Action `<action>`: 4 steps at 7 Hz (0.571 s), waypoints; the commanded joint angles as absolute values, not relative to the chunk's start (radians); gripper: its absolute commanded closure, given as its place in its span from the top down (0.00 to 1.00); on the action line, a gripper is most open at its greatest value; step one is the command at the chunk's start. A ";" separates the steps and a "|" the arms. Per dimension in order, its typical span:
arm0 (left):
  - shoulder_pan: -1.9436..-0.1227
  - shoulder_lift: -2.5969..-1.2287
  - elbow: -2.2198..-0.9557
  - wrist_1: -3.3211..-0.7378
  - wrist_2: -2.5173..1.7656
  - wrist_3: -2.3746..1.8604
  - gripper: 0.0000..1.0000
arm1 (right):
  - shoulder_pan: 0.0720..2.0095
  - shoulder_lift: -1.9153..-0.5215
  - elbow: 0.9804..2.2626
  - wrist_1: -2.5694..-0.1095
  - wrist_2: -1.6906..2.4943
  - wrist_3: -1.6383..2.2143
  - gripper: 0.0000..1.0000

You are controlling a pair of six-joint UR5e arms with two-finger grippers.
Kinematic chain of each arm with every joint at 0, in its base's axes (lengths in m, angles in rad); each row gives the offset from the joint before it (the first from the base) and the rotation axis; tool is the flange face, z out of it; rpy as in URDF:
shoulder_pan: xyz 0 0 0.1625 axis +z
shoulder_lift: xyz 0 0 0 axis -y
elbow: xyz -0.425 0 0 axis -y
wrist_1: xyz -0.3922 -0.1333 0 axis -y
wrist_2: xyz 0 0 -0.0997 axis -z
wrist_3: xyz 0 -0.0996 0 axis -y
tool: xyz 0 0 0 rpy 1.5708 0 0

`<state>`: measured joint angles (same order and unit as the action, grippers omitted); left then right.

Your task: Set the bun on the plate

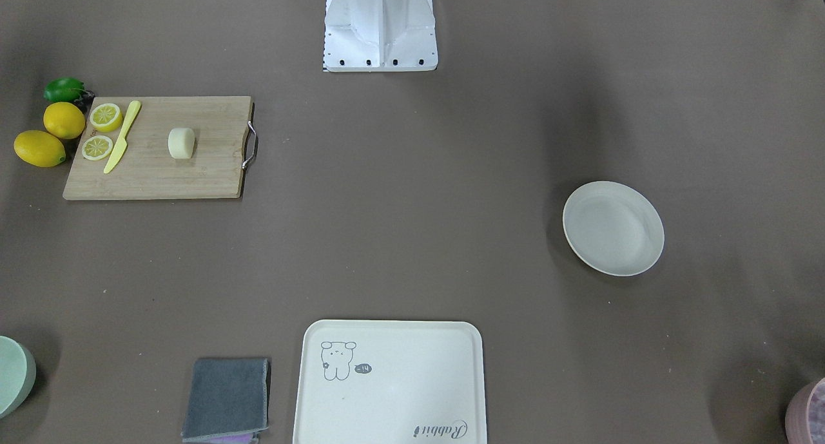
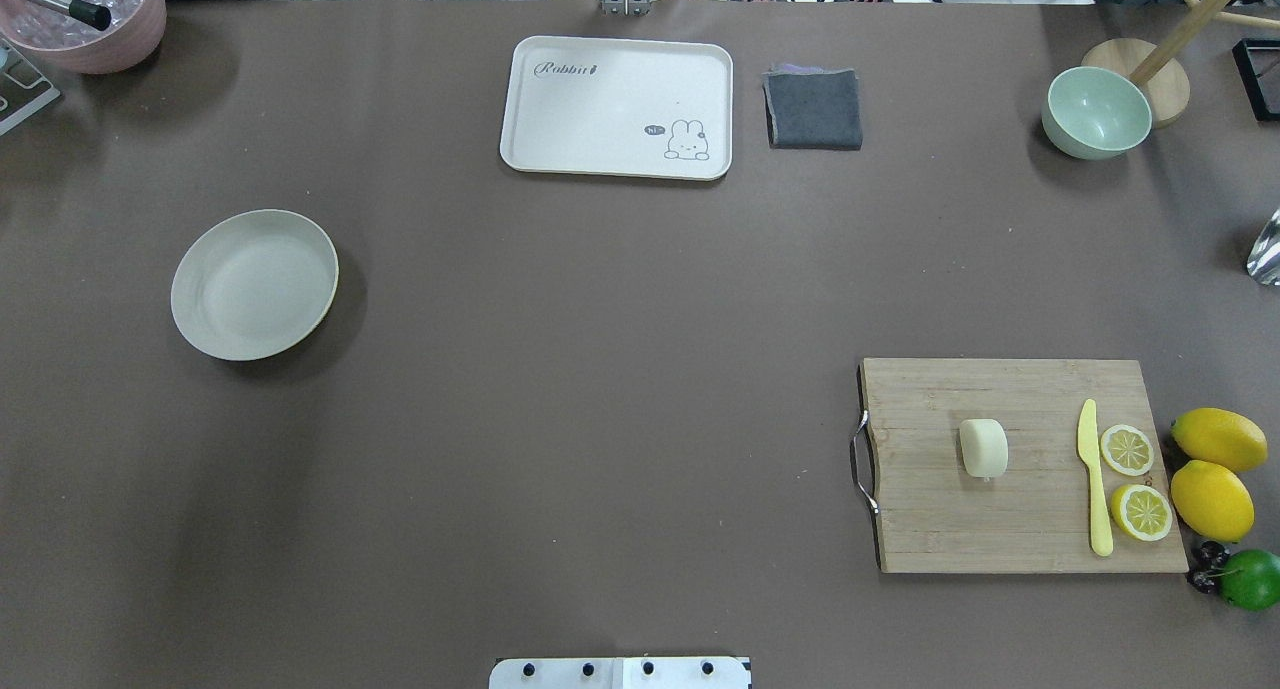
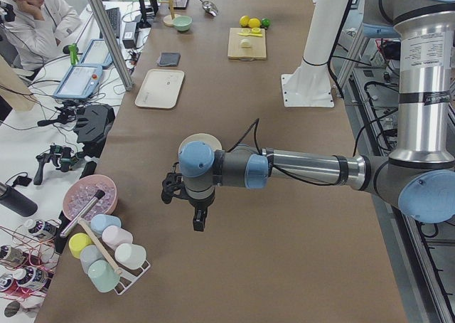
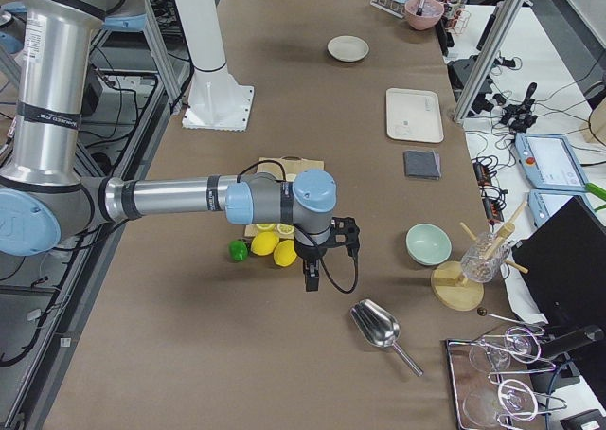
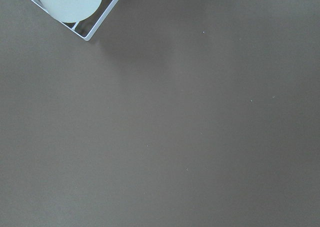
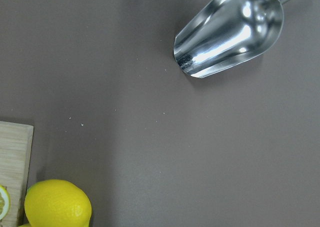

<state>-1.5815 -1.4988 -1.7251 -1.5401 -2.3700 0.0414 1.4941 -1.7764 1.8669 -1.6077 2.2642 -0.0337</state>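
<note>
A small pale bun (image 2: 983,448) lies near the middle of a wooden cutting board (image 2: 950,529), on the robot's right side of a brown table (image 2: 600,369). A yellow knife (image 2: 1095,479) and lemon halves (image 2: 1127,449) lie beside it. The round off-white plate (image 2: 254,284) sits well apart, on the left side. The left gripper (image 3: 199,222) hangs over bare table near a rack of cups (image 3: 106,255). The right gripper (image 4: 310,278) hangs between whole lemons (image 4: 266,243) and a metal scoop (image 4: 377,325). Whether either gripper's fingers are open or closed cannot be told.

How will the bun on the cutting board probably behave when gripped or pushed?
The bun looks smooth, so it may slip. Its rounded end could let it roll when pushed. Being small, it is probably light.
</note>
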 commanded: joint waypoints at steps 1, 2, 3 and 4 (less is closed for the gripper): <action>-1.582 -1.487 -1.735 -1.542 -2.372 0.041 0.98 | 1.494 -1.776 1.867 -1.608 2.266 -0.034 1.00; -1.582 -1.488 -1.738 -1.543 -2.373 0.041 0.98 | 1.494 -1.776 1.867 -1.606 2.275 -0.034 1.00; -1.580 -1.488 -1.738 -1.543 -2.372 0.041 0.98 | 1.494 -1.779 1.867 -1.605 2.305 -0.034 1.00; -1.580 -1.489 -1.738 -1.545 -2.372 0.041 0.98 | 1.494 -1.779 1.868 -1.605 2.330 -0.034 1.00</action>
<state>-1.5807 -1.4888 -1.7371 -1.5433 -2.3719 0.0414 1.4941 -1.7783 1.8671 -1.6053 2.2992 -0.0338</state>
